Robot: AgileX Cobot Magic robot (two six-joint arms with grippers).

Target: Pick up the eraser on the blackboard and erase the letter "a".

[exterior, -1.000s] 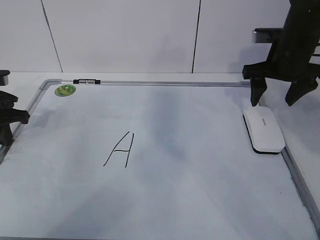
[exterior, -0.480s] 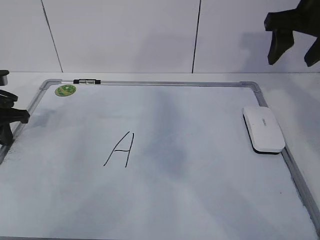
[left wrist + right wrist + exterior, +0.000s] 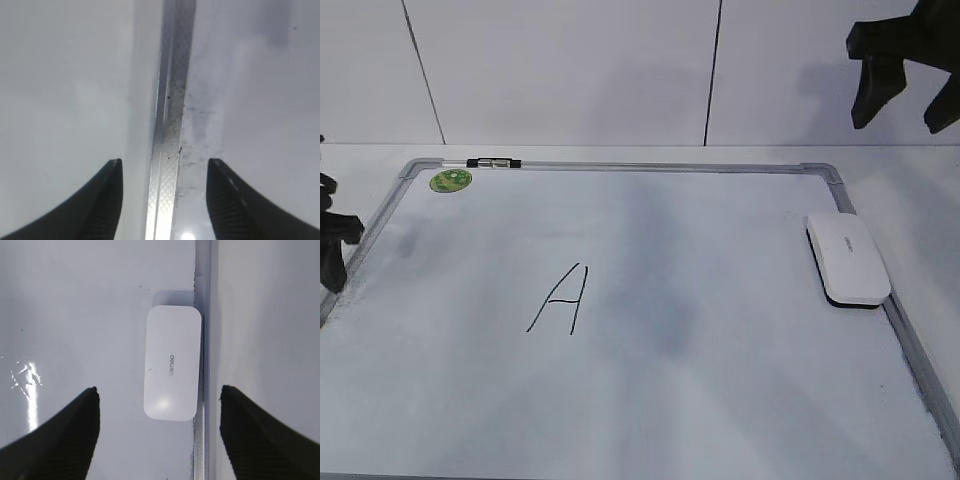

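Observation:
The white eraser (image 3: 847, 258) lies flat on the blackboard (image 3: 720, 380), against its right frame. In the right wrist view the eraser (image 3: 172, 370) lies below and between the jaws, with grey lettering on top. My right gripper (image 3: 902, 118) hangs high above it, open and empty (image 3: 159, 390). My left gripper (image 3: 332, 250) is open and empty over the board's left frame (image 3: 165, 162). A capital "A" (image 3: 560, 300) stands left of the board's middle. No lowercase "a" shows beside it; only faint grey smears cover the board.
A round green sticker (image 3: 450, 181) sits in the board's far left corner. A small black and white clip (image 3: 493, 162) lies on the far frame. A white wall stands behind the board. The silver frame (image 3: 202, 450) runs along the eraser's side.
My right gripper has risen from just above the eraser's far end to high above the board's right side. The eraser has not moved. My left gripper has shifted slightly left.

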